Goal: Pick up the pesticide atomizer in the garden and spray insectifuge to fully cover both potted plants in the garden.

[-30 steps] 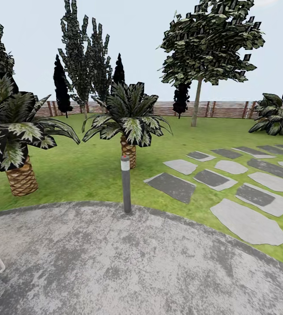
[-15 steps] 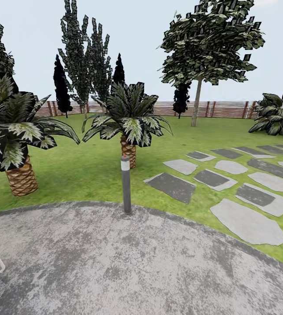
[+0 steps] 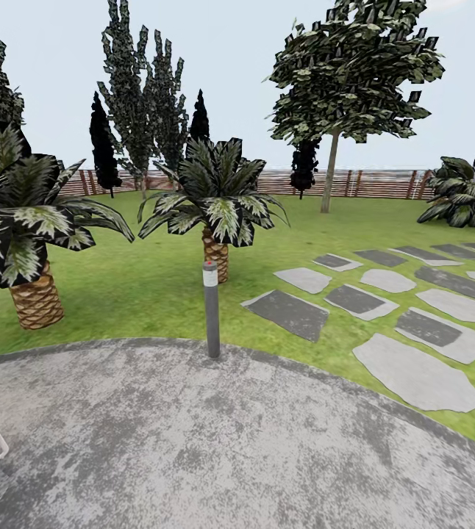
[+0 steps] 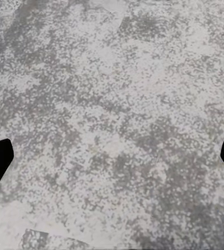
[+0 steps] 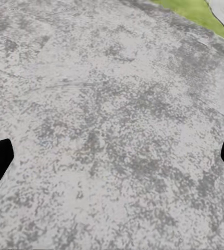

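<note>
Head view: patio (image 3: pixel 237 441), lawn (image 3: pixel 156 294), palms; my grippers spread, empty. Searching step; next, turn to find atomizer.

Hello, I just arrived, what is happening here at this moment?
Nothing is being handled. The head view looks over a round grey patio onto a lawn with two palms, a short grey post at the patio's edge, stepping stones and a wooden fence. Both wrist views look down on the mottled paving: the left gripper and the right gripper are open and hold nothing.
</note>
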You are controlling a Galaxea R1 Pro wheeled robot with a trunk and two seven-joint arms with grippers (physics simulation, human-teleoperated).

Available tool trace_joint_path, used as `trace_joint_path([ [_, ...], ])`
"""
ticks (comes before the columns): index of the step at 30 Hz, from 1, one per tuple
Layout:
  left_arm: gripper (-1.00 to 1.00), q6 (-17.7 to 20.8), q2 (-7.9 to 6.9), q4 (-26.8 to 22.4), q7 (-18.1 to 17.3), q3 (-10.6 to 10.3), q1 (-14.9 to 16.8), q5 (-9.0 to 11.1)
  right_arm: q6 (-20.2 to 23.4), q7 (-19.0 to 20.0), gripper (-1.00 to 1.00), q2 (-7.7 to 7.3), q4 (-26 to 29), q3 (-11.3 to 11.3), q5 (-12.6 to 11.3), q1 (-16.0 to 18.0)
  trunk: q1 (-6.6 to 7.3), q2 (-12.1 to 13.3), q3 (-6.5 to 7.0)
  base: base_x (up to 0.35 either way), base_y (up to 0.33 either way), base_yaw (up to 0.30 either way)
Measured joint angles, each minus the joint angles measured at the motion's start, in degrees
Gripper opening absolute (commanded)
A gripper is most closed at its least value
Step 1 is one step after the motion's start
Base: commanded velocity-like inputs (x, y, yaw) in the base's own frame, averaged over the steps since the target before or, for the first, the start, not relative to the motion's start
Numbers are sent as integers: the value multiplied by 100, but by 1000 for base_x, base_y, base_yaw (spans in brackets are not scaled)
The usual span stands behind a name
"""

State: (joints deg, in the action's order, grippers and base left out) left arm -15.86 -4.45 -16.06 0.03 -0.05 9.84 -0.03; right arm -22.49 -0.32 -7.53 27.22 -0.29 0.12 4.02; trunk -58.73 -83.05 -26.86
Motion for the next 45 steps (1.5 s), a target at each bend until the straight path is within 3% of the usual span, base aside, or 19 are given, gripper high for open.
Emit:
trace_joint_path([
  [4,100,-94,6,-189,4,-2,245,3,7,11,100,-9,-74,2,29,455,0,0,-1,0,0,0],
  [7,100,-118,4,-222,4,3,321,9,7,11,100,-6,-146,1,36,611,0,0,-1,0,0,0],
  [29,100,-128,-3,-11,-75,11,284,19,9,48,100,120,-279,13,-17,665,0,0,-3,0,0,-240],
  [45,100,-128,-2,19,-75,13,320,19,8,52,100,136,-393,37,-1,667,0,0,-6,0,0,-22],
])
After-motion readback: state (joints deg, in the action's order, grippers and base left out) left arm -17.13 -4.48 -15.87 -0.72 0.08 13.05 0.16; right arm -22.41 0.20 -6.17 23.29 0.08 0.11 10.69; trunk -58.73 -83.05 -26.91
